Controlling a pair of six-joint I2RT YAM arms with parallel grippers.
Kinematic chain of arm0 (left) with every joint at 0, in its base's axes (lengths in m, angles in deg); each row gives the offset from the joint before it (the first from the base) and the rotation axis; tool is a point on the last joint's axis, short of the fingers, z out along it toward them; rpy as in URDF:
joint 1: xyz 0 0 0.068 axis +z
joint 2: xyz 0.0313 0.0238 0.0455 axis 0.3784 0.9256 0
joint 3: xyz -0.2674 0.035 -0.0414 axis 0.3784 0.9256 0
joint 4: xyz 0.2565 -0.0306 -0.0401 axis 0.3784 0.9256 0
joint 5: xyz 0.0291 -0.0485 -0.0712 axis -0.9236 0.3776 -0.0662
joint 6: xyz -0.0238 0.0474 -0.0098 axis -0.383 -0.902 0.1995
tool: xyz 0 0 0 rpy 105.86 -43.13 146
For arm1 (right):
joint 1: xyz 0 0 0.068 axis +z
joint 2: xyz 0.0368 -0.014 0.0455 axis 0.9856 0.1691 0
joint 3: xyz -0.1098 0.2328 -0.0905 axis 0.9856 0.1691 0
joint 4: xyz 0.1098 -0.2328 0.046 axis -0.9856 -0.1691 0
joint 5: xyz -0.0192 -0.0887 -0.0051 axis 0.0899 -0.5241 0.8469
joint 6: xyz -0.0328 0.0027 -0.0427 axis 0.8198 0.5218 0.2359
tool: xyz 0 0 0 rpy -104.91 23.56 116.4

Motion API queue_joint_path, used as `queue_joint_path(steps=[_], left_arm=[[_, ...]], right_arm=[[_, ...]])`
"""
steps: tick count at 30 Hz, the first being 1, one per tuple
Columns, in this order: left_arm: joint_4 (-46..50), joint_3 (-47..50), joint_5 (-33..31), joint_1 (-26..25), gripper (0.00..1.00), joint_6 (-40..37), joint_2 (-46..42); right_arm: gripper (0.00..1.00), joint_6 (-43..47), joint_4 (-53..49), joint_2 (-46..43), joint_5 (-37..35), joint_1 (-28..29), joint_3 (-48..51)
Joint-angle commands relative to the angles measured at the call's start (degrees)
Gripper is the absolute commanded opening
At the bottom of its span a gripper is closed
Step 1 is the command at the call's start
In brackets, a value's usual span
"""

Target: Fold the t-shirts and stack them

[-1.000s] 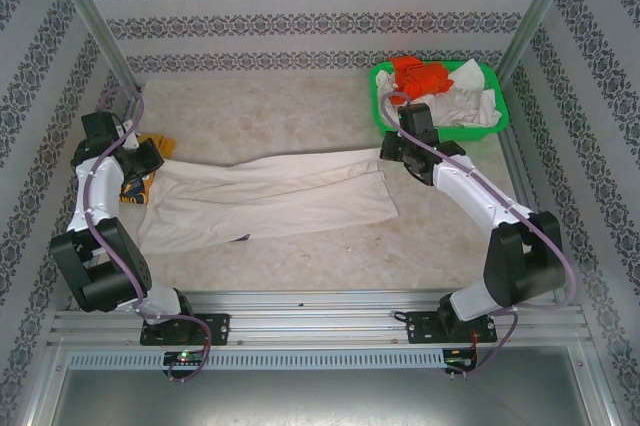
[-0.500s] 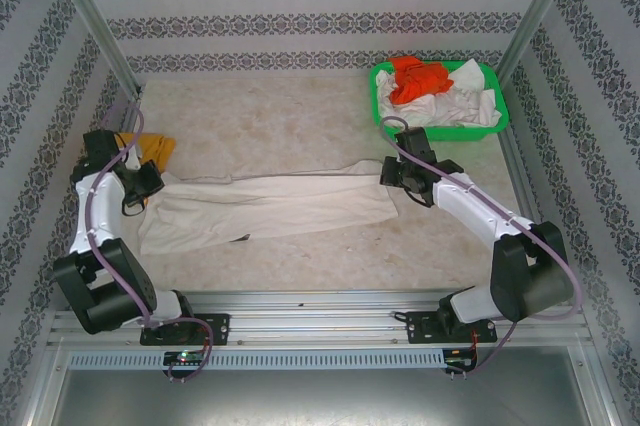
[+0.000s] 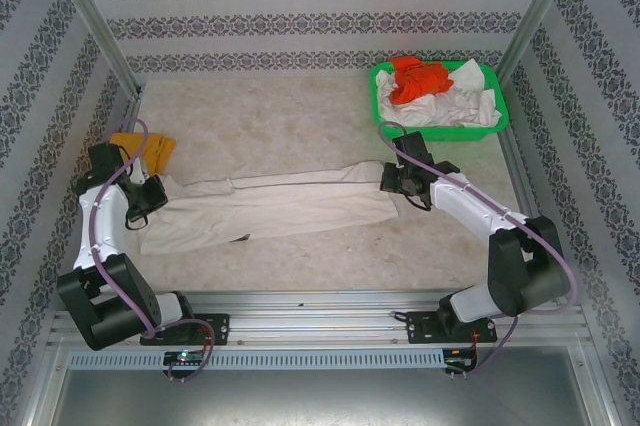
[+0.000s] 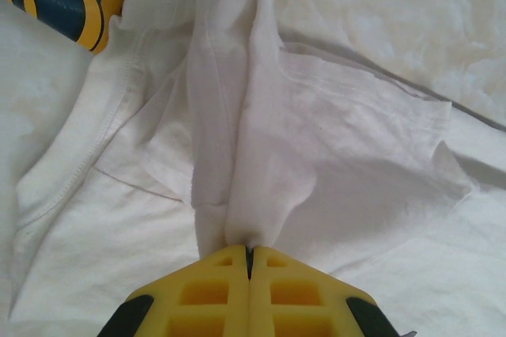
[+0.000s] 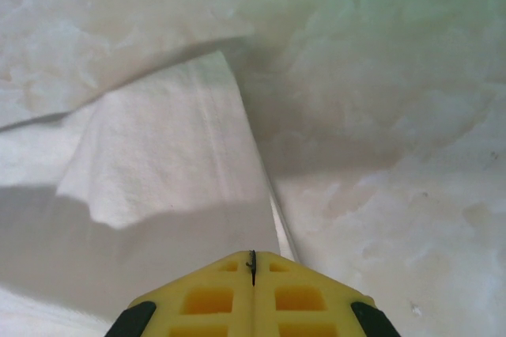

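- Your left claw [image 4: 249,254] is clamped on a bunched fold of the white shirt [image 3: 270,204], just beside the yellow shirt [image 3: 150,149].
- The white shirt lies stretched across the table [image 3: 270,116].
- Your right claw [image 5: 253,256] pinches its right edge, near the green basket [image 3: 378,106].

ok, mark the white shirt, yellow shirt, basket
white shirt [image 3: 280,211]: top external view, middle of the cloth
yellow shirt [image 3: 158,151]: top external view, exposed far part
basket [image 3: 376,91]: top external view, left rim

Two claws [image 3: 152,196] [image 3: 392,179], one basket [image 3: 377,101], several shirts [image 3: 280,208]
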Motion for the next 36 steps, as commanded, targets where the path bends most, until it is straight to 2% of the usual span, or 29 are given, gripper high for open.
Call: queue_joint_path(steps=[1, 8, 14, 18, 25, 28, 34, 36], left_arm=[[1.7, 0.6, 0.2, 0.9, 0.00, -1.0, -2.2], [3.5, -0.6, 2.9, 1.1, 0.00, 7.9, -3.4], [7.7, -0.5, 0.5, 1.9, 0.00, 13.0, -4.3], [10.6, 0.9, 1.2, 2.2, 0.00, 17.4, -4.1], [11.8, 3.8, -4.6, 2.5, 0.00, 18.5, -3.2], [11.5, 5.1, -8.4, 2.5, 0.03, 20.1, -3.9], [9.5, 7.3, -9.2, 2.5, 0.13, 21.3, -3.4], [8.9, 7.8, -8.5, 2.5, 0.22, 21.4, -2.7]], right_arm=[[0.00, -1.7, -3.0, 1.3, 0.7, -0.3, 1.1], [0.00, -2.3, -3.5, 3.9, 1.3, -0.6, 0.2], [0.00, -2.4, -4.2, 5.1, 2.2, -0.5, 0.3], [0.00, -2.3, -4.0, 5.3, 1.7, -0.7, 1.1], [0.00, -2.8, -3.0, 5.9, 3.3, -0.6, 1.5], [0.00, -3.1, -2.5, 5.8, 3.4, -0.6, 1.9], [0.00, -3.4, -2.2, 6.1, 4.4, -0.7, 1.9], [0.09, -3.4, -2.0, 5.8, 4.6, -0.6, 1.9]])
